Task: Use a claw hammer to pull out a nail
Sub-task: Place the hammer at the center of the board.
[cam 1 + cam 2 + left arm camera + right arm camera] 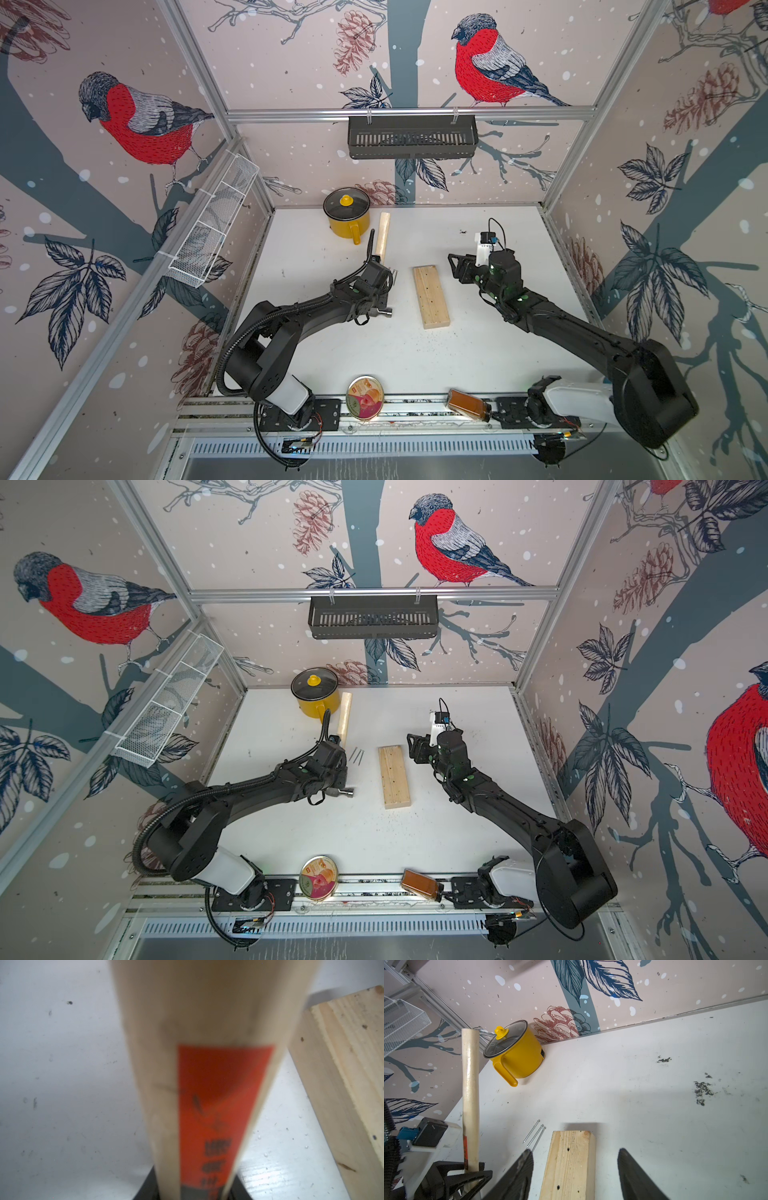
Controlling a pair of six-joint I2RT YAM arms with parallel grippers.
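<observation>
The left tool (pixel 470 1174) holds the claw hammer (pixel 382 232) by its stiff wooden handle, near the likely heavy head; the right tool (pixel 576 1174) is open and empty.

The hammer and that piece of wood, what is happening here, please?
The left gripper is shut on the wooden handle of the claw hammer, whose steel head is at the end nearer the robot, beside the wood block. The right gripper is open, its fingers in the air near the block's far end, not gripping it. Three loose nails lie on the table between hammer and block. The block shows only holes; no standing nail can be made out.
</observation>
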